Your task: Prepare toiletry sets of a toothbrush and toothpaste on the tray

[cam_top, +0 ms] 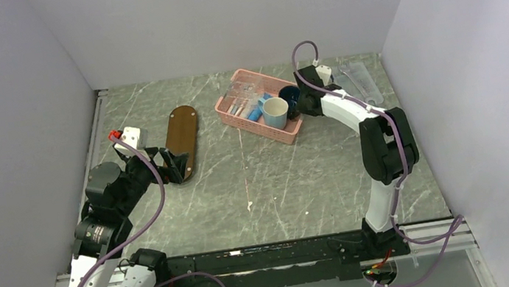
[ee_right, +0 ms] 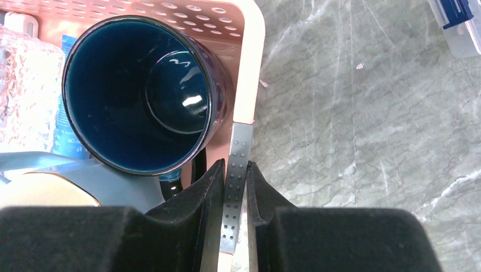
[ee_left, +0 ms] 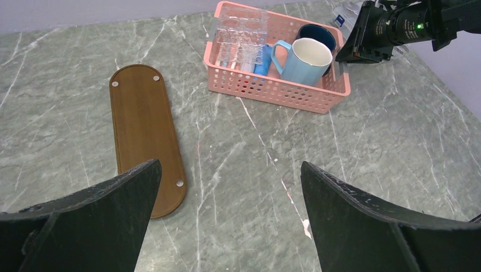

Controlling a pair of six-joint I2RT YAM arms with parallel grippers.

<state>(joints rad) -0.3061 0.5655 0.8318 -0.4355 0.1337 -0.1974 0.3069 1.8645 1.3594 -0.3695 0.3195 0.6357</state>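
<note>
From above, your right claw (cam_top: 303, 101) sits at the end of the one pink basket (cam_top: 258, 106); your left claw (cam_top: 173, 165) hovers by the one tray (cam_top: 183, 139), bare on the worktop (cam_top: 278, 177). The left wrist shows that claw spread wide, and the basket holding two mugs, the pale mug (ee_left: 303, 59) and the dark mug (ee_left: 317, 35), plus one toothpaste (ee_left: 262, 59). The right wrist shows your right claw clamped on the basket wall; you seem to be steadying or shifting the basket, so the next move is to shift the basket by that wall. I can make out no toothbrush.
</note>
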